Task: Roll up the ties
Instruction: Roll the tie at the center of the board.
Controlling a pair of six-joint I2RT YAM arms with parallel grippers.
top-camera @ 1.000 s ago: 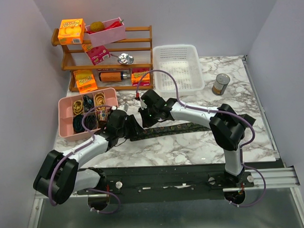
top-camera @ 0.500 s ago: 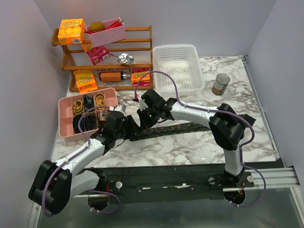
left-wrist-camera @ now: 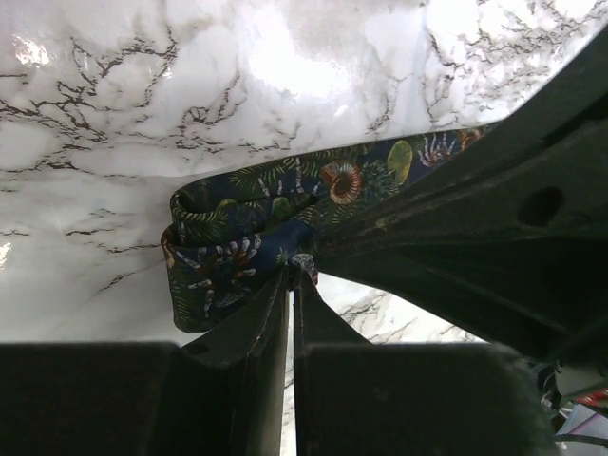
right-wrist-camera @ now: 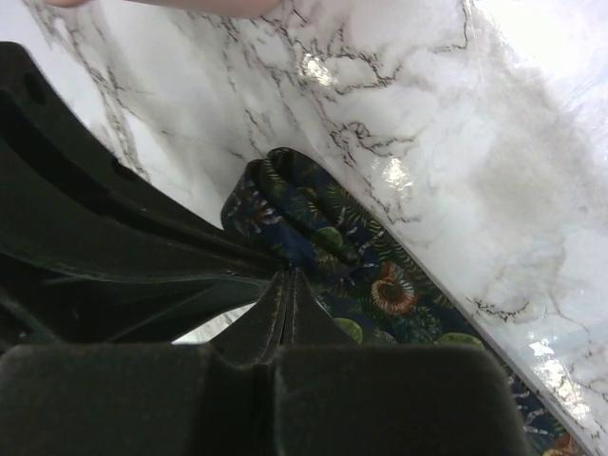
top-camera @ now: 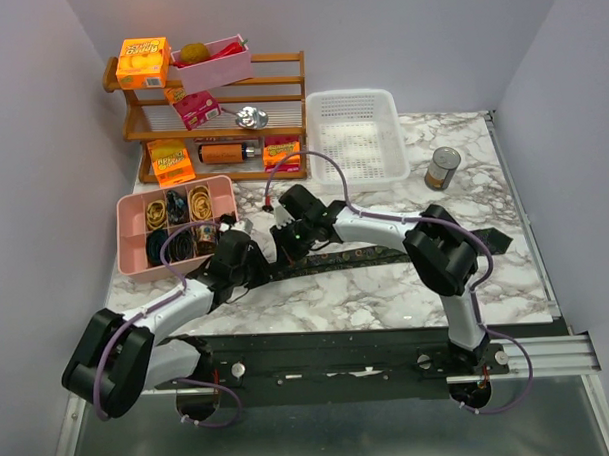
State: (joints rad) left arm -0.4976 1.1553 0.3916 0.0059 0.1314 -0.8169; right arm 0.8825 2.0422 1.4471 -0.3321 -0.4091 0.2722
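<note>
Near the middle of the desk (top-camera: 387, 295), a bit toward its left edge, both grippers meet at one end of the tie (top-camera: 371, 257). The left gripper (left-wrist-camera: 291, 274) has its fingers pressed together on the folded end. The right gripper (right-wrist-camera: 287, 277) pinches the same curled end from the other side. From above, the arms hide that end. The tie lies flat, its long way going left to right. Its right end slips behind the right arm, so its shape is hard to see. Farther back are a pink tray (top-camera: 135, 254), a white basket (top-camera: 352, 94), a can (top-camera: 443, 168) and a wooden shelf (top-camera: 279, 58).
</note>
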